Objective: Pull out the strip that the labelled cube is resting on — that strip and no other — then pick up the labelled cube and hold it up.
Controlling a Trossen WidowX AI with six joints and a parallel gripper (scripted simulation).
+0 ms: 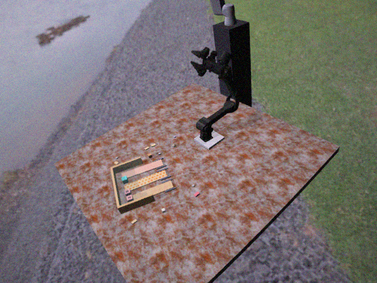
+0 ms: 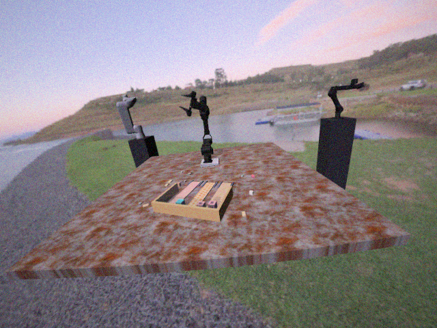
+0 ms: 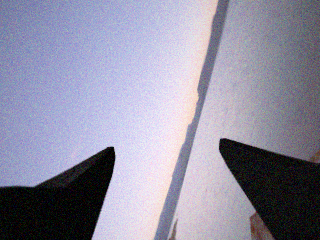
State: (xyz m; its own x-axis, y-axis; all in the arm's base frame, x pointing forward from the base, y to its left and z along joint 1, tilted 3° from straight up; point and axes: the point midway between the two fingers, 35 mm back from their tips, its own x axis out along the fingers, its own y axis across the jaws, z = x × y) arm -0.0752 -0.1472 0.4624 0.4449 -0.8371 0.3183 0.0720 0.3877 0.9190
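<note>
Your mottled table (image 1: 243, 183) (image 2: 225, 240) stands outdoors by water; in the exterior view, the strips' long axes run near to far. Your end effector (image 1: 191, 57) (image 2: 180, 101) (image 3: 167, 148) gapes wide.

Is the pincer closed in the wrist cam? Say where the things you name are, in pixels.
No, the pincer (image 1: 191, 58) (image 2: 181, 101) (image 3: 167, 148) is open: its two dark fingertips stand wide apart, with only background showing between them.

The counter (image 1: 243, 194) (image 2: 282, 225) is mottled rust and grey; one strip (image 1: 159, 175) (image 2: 203, 193) is orange-dotted, another (image 1: 149, 168) (image 2: 188, 190) pink; one cube (image 1: 124, 178) (image 2: 180, 201) is teal.
</note>
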